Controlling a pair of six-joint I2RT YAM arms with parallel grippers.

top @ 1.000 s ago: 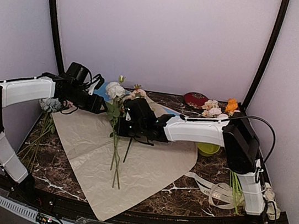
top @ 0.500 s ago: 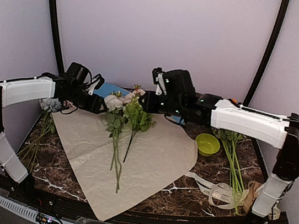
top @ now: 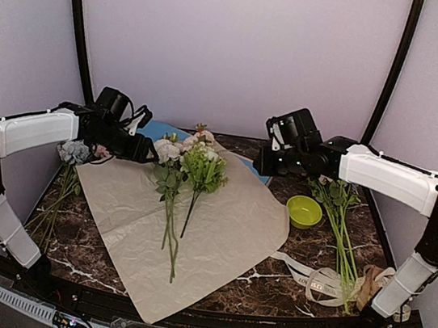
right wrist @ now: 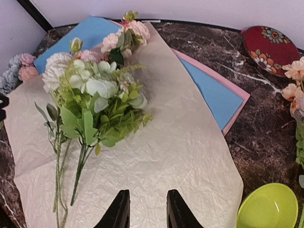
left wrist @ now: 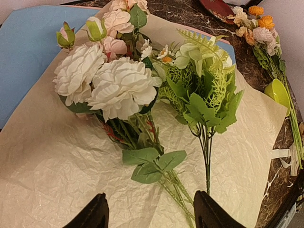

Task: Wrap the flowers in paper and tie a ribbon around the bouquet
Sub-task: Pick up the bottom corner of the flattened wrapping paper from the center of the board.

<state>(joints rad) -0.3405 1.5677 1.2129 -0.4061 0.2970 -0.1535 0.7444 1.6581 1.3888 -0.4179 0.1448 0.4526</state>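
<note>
1. So, in the top view we see the flowers [top: 179, 171] lying flat on the paper [top: 226, 230], on the upper left part of the sheet.
2. Their long axis runs nearly straight up and down the frame. The blooms point to the top, and the thin stems trail toward the bottom and end well inside the sheet.
3. In the left wrist view we get white and pink blooms at upper left and a leafy green sprig just right of them.
4. We've got the left gripper [top: 148, 154] just beside the blooms on their left. Its fingers [left wrist: 92, 216] are partly open, with nothing held between them.
5. We see the right gripper [top: 261, 163] hanging over the upper right of the paper, well apart from the flowers. There's a narrow gap between its fingers [right wrist: 121, 209] and nothing pinched.
6. We see the paper spread out and creased, one corner pointing at the bottom edge. A light blue sheet [right wrist: 211, 97] peeks out under its top.
7. We spot the ribbon [top: 309, 279] lying in loose loops at lower right on the marble table [top: 266, 295], just beside the paper's right edge and below a green bowl [top: 304, 211].
</note>
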